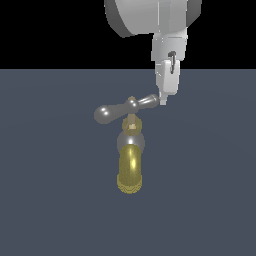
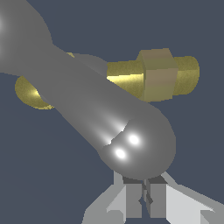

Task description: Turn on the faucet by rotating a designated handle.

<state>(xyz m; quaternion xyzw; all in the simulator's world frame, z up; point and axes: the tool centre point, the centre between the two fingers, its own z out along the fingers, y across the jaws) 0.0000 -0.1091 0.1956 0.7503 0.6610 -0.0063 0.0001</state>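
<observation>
The faucet [image 1: 130, 150] stands mid-scene, with a brass-yellow curved spout [image 1: 130, 172], a silver ball body and a brass stem. On top lies the handle [image 1: 125, 108], a silver crossbar with bulbous ends, tilted so that its end on the exterior view's right sits higher. My gripper [image 1: 163, 100] hangs down from above and touches that right end of the crossbar. In the wrist view the handle's rounded end [image 2: 140, 144] fills the picture just ahead of my gripper [image 2: 145, 197], whose fingers are pressed together with nothing between them. The brass stem [image 2: 153, 76] shows behind.
A flat dark blue-grey floor [image 1: 50, 200] spreads around the faucet. The arm's white wrist links [image 1: 150, 15] come in from the upper right of the exterior view.
</observation>
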